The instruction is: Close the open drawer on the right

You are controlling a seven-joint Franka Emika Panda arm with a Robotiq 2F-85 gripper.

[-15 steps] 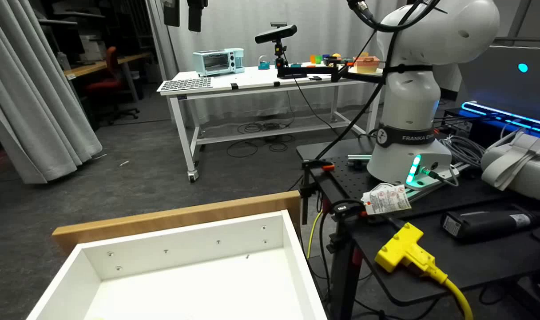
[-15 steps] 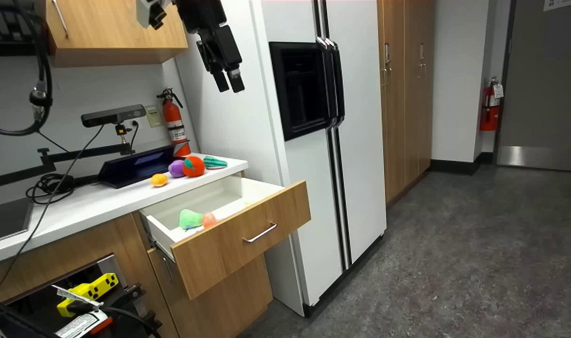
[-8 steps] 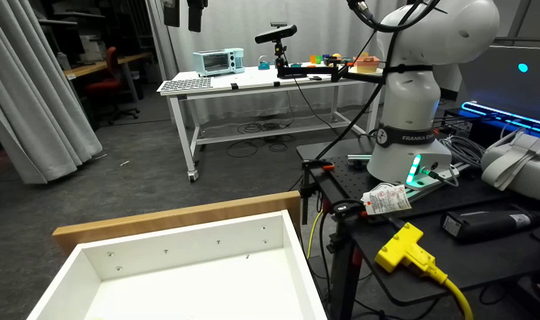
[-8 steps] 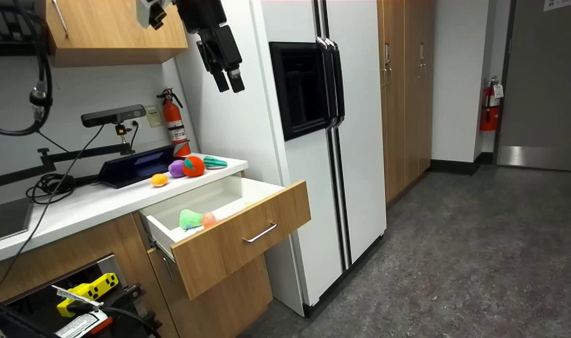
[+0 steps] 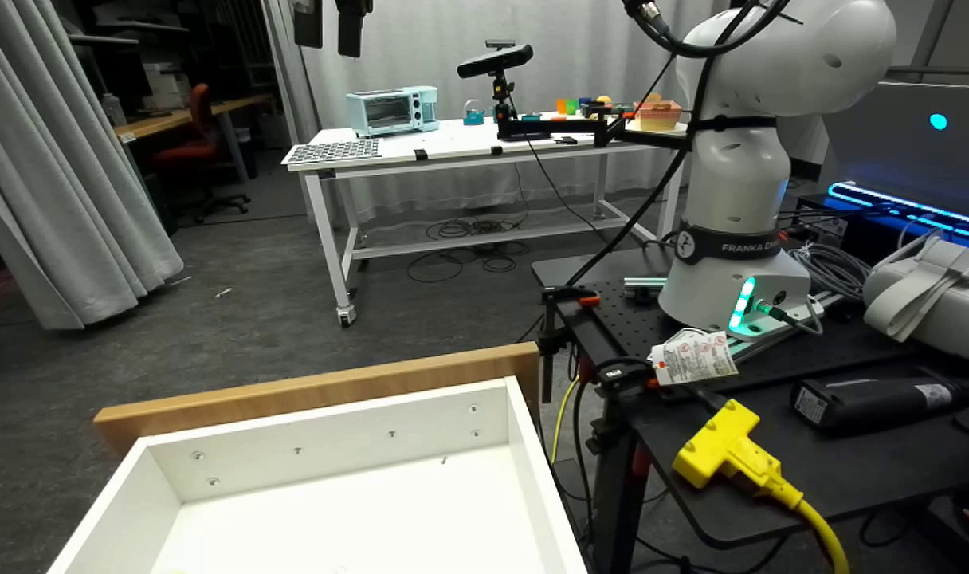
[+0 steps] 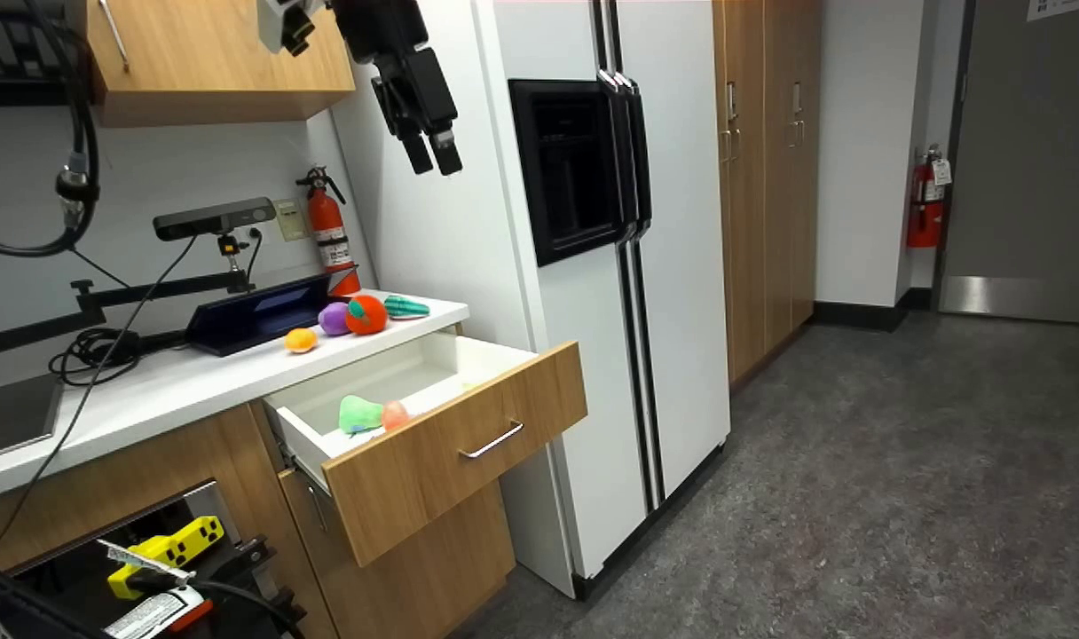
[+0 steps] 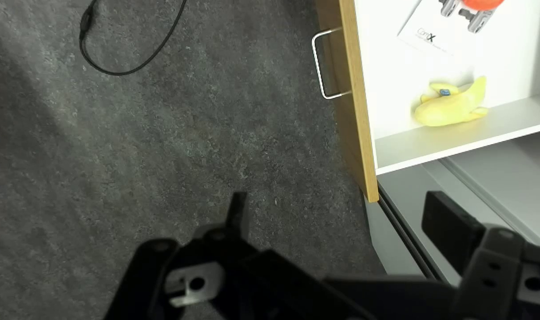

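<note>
The drawer stands pulled open, with a tan wooden front panel [image 6: 455, 453] and white inner walls [image 5: 317, 446]. Its silver handle [image 6: 492, 441] is on the front; it also shows in the wrist view [image 7: 318, 66]. Inside lie a green toy [image 6: 359, 414], a pinkish-orange toy [image 6: 395, 415] and a yellow toy [image 7: 452, 104]. My gripper [image 6: 436, 169] is high above the drawer, apart from it and empty. In the wrist view my gripper [image 7: 336, 204] has its black fingers wide apart, with the drawer front's near corner and floor beyond them.
A white fridge [image 6: 504, 222] stands right beside the drawer. The white countertop [image 6: 238, 382] above it holds a red tomato toy [image 6: 366, 315] and other toys. A black cart [image 5: 771, 462] with a yellow power splitter [image 5: 715, 442] is close to the drawer's side.
</note>
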